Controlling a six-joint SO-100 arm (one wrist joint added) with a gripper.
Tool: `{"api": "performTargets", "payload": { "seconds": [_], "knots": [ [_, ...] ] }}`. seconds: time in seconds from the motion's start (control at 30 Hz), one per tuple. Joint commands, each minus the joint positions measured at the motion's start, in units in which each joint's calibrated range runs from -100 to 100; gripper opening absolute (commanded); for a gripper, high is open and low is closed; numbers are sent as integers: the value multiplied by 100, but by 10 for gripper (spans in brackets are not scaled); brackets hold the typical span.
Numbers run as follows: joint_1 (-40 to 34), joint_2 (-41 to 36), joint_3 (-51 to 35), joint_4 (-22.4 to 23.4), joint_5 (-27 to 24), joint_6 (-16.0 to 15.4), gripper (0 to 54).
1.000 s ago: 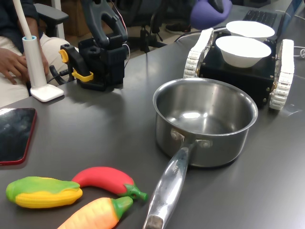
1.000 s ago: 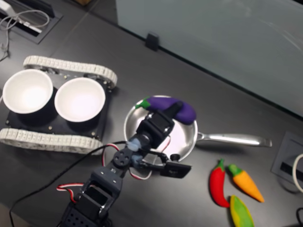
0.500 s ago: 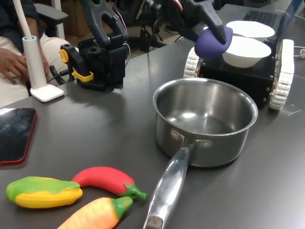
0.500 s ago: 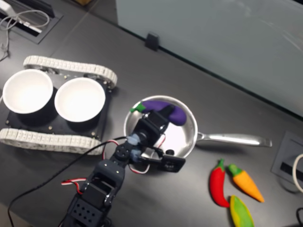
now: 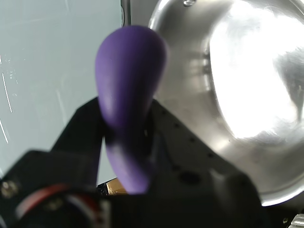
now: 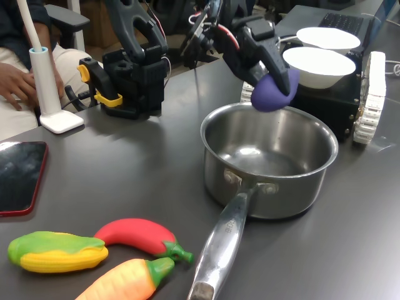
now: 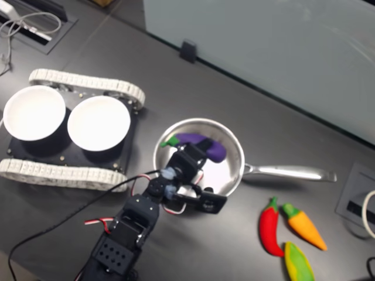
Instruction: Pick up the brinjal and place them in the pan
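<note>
My gripper is shut on the purple brinjal, holding it just above the far rim of the steel pan. In the second exterior view the brinjal lies across the pan's opening with its green stem at the second exterior view's left, and the gripper grips it from above. The wrist view shows the brinjal between the black jaws, with the shiny pan floor beside it. The pan's long handle points toward the table's near edge.
Two white bowls sit on a black tracked base behind the pan. A red toy vegetable, an orange carrot and a yellow corn lie near the handle. A phone, a white stand and a person's hand are at the first exterior view's left.
The gripper has come down with the brinjal, from higher above the pan to just over its far rim. Nothing else has moved.
</note>
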Motion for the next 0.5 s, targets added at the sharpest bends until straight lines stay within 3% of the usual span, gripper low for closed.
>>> {"api": "performTargets", "payload": {
  "seconds": [0.0, 0.47],
  "knots": [
    [-22, -334, 157, -616, 83, 98, 0],
    [185, -343, 584, -812, 83, 90, 0]
  ]
}}
